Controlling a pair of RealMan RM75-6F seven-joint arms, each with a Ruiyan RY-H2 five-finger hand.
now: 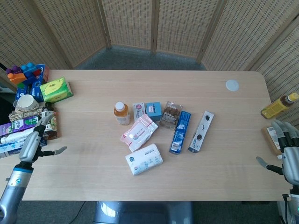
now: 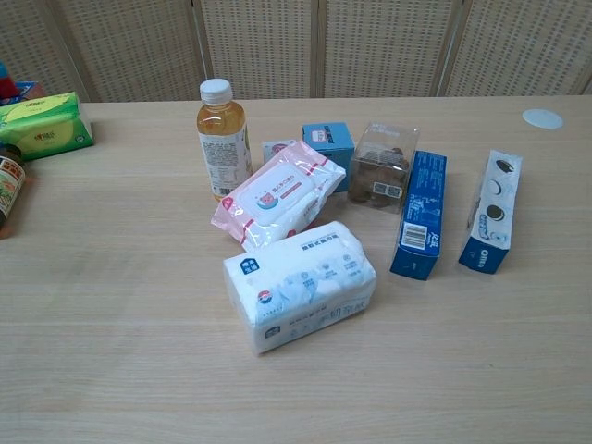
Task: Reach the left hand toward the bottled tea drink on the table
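The bottled tea drink [image 1: 122, 113] stands upright near the table's middle, with amber liquid and a white cap; the chest view shows this bottle [image 2: 223, 139] at the back left of the cluster of packs. My left hand [image 1: 32, 143] hovers at the table's left edge, fingers spread and holding nothing, well to the left of the bottle. Off the table's right edge, my right hand [image 1: 288, 156] is empty with its fingers apart. Neither hand appears in the chest view.
Around the bottle lie a pink wipes pack [image 1: 138, 132], a white tissue pack [image 1: 144, 159], a blue box [image 1: 180, 132] and an Oreo box [image 1: 201, 131]. A dark bottle [image 1: 49, 122], cups and boxes crowd the left edge by my left hand. Another bottle [image 1: 279, 106] sits far right.
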